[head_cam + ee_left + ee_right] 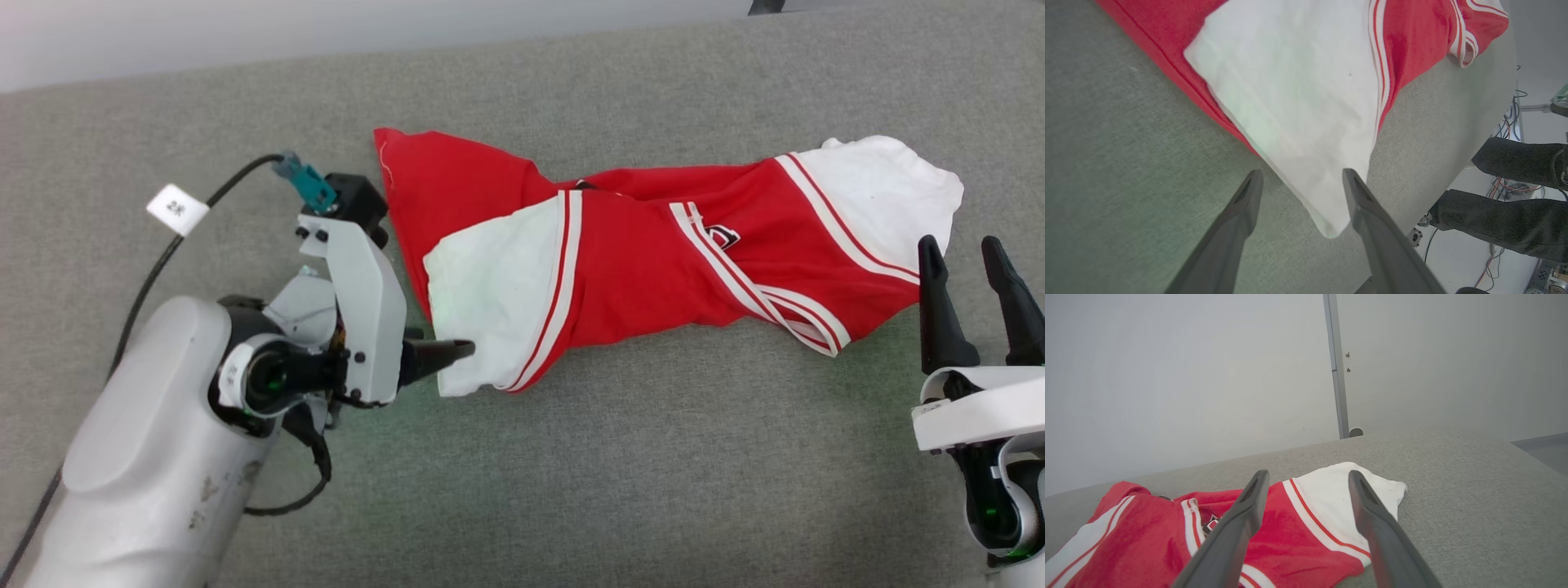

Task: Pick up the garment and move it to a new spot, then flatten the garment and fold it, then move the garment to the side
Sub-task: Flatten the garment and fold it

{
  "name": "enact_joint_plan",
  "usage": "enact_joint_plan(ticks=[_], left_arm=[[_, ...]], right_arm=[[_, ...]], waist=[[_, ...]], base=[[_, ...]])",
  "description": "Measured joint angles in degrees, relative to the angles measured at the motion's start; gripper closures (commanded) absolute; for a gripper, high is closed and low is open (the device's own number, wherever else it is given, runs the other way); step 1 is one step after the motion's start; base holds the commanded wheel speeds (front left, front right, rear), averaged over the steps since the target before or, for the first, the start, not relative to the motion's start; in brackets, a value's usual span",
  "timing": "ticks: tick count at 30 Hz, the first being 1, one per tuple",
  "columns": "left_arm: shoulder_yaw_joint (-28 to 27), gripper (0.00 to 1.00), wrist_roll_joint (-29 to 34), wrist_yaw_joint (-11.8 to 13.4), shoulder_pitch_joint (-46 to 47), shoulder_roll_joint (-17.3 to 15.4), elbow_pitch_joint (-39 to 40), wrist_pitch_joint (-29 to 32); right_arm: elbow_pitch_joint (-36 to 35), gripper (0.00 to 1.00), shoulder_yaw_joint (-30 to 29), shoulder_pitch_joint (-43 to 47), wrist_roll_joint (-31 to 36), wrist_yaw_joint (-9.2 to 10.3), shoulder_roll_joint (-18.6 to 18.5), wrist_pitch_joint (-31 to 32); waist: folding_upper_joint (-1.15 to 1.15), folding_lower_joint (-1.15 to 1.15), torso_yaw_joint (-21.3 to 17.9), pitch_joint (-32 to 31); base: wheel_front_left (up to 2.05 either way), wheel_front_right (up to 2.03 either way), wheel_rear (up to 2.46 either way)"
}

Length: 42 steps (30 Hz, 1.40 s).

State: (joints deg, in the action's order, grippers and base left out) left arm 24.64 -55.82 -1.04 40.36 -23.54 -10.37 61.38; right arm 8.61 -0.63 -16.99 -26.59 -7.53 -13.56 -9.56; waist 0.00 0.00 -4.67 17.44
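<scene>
While both pairs stand wide apart and hold nothing, the left fingers reach in low from the near left with a white sleeve's corner lying between them, and the right fingers point up just beside the other white sleeve. Beyond them the garment lies twisted and crumpled across the middle of the grey bench, a pale wall behind.

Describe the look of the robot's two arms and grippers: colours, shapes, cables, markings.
The left gripper and right gripper each have two long, dark, tapering fingers. The left forearm is a rounded pale grey shell with scuff marks, ending in an angular white wrist housing. A black cable carrying a white tag runs to a teal connector. The right wrist is white over black.
</scene>
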Motion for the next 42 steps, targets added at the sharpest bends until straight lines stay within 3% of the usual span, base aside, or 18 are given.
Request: enact_joint_plan(ticks=[7, 8, 9, 10, 11, 18, 23, 33, 34, 37, 39, 42], left_arm=[[-0.4, 0.0, -2.7, 0.5, -0.8, 0.9, 1.3, 1.7], [-0.4, 0.13, -2.8, 0.5, -0.8, 1.1, 1.5, 1.7], [-0.4, 0.51, -2.9, 0.5, -0.8, 1.2, 1.5, 1.6], [-0.5, 0.71, -2.9, 0.4, -0.8, 1.3, 1.5, 1.3], [-0.5, 1.0, -3.2, 0.3, -0.8, 1.5, 1.5, 1.1], [-3.4, 1.0, -3.1, -0.8, 0.5, 2.4, 2.5, -4.4], [-7.0, 1.0, -3.3, -0.4, 0.0, 0.7, 5.3, -7.7], [-14.6, 1.0, -5.3, 1.0, -11.8, -2.5, 11.9, -14.3], [-15.3, 1.0, -5.4, 0.8, -13.1, -2.5, 12.6, -15.5], [-16.6, 1.0, -3.9, -3.3, -14.9, -2.1, 15.3, -22.4], [-13.7, 1.0, -0.8, -5.6, -15.8, -2.6, 17.4, -25.9], [-7.2, 1.0, 2.8, -6.1, -16.7, -4.8, 20.2, -29.2]], right_arm=[[-0.6, 0.0, -0.2, -0.1, 0.2, 0.0, 0.6, 0.5], [-0.7, 0.0, -0.2, -0.2, 0.3, 0.0, 0.6, 0.5], [-0.7, 0.0, -0.2, -0.3, 0.3, 0.0, 0.6, 0.6], [-0.8, 0.0, -0.2, -0.4, 0.3, 0.0, 0.6, 0.6], [-0.8, 0.0, -0.2, -0.5, 0.3, 0.0, 0.6, 0.6], [-0.9, 0.0, -1.3, -0.6, 0.3, 0.0, 0.5, 0.9], [-1.1, 0.0, -1.3, -0.6, 0.5, 0.0, 0.6, 1.6], [-2.6, 0.0, -2.0, -0.5, 0.6, 0.0, 0.5, 3.0], [-2.8, 0.0, -2.1, -0.4, 0.6, 0.0, 0.5, 3.1], [-3.1, 0.0, -2.4, -0.2, 0.6, 0.0, 0.3, 3.5], [-3.3, 0.0, -2.6, -0.1, 0.6, 0.0, 0.2, 3.7], [-3.3, 0.0, -2.2, 0.0, 0.8, 0.0, 0.2, 4.1]], waist=[[0.0, 0.0, -0.2, 0.9], [0.0, 0.0, -0.1, 1.1], [0.0, 0.0, -0.1, 1.2], [0.0, 0.0, -0.1, 1.4], [0.0, 0.0, 0.0, 1.5], [0.0, 0.0, 0.9, 1.3], [0.0, 0.0, 2.0, 0.7], [0.0, 0.0, 3.9, 0.4], [0.0, 0.0, 4.0, 0.4], [0.0, 0.0, 4.4, 0.5], [0.0, 0.0, 4.7, 0.5], [0.0, 0.0, 5.1, 0.2]], base=[[0.0, 0.0, 0.0], [0.0, 0.0, 0.0], [0.0, 0.0, 0.0], [0.0, 0.0, 0.0], [0.0, 0.0, 0.0], [0.0, 0.0, 0.0], [0.0, 0.0, 0.0], [0.0, 0.0, 0.0], [0.0, 0.0, 0.0], [0.0, 0.0, 0.0], [0.0, 0.0, 0.0], [0.0, 0.0, 0.0]])
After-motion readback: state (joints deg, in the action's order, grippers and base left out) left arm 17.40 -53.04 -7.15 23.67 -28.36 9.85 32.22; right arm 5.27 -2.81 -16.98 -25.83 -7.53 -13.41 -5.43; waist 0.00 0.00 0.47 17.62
